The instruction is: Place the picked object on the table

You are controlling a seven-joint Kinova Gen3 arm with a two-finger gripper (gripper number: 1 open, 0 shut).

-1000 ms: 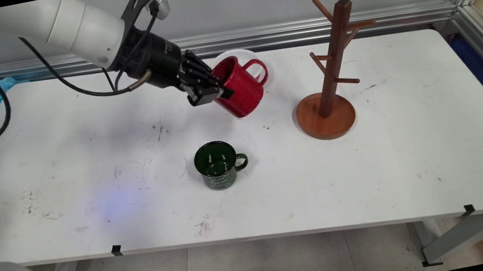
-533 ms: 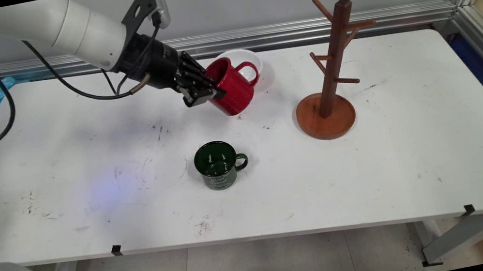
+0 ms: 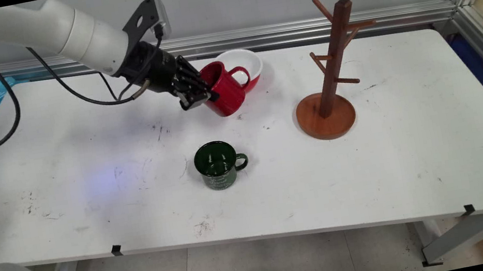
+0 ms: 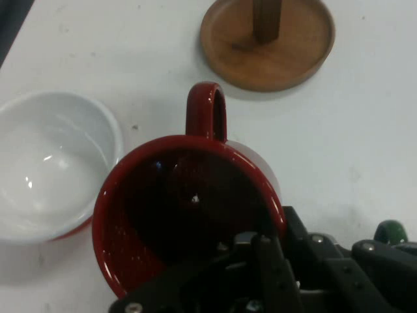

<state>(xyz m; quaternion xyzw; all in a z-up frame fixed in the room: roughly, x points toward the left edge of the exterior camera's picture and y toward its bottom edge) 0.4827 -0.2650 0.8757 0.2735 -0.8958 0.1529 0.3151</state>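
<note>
Fingers (image 4: 260, 261) pinch red mug's (image 4: 186, 195) rim, white bowl (image 4: 52, 176) beside.

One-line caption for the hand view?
Gripper clamps red mug rim, white bowl beside it, wooden stand base beyond.

The mug (image 3: 225, 88) in the black gripper (image 3: 201, 97) is glossy red, darker inside (plain, unpatterned). At its two o'clock, the bowl (image 3: 245, 62) is white within and red outside. At six o'clock, the dark green mug (image 3: 219, 164) bears faint pale print. The brown wooden rack (image 3: 328, 75) stands at three o'clock on the scuffed white table (image 3: 418, 135).
</note>
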